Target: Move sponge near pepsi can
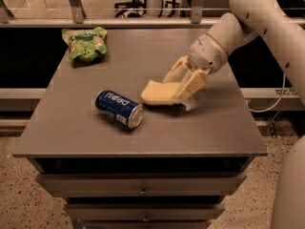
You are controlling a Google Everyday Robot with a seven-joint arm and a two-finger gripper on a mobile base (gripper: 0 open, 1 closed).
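The pale yellow sponge [156,93] is at the middle of the grey table top, its right end between my cream-coloured fingers [191,84]. My gripper [175,88] comes in from the upper right and is opening around the sponge, which is at or just above the table surface. The blue pepsi can [118,109] lies on its side to the left of the sponge and a little nearer the front. Its silver top faces front right. A small gap separates the sponge from the can.
A green snack bag [85,43] lies at the table's [71,132] back left corner. My white arm [267,23] spans the right side above the table. Drawers sit below the front edge, and a rail runs behind the table.
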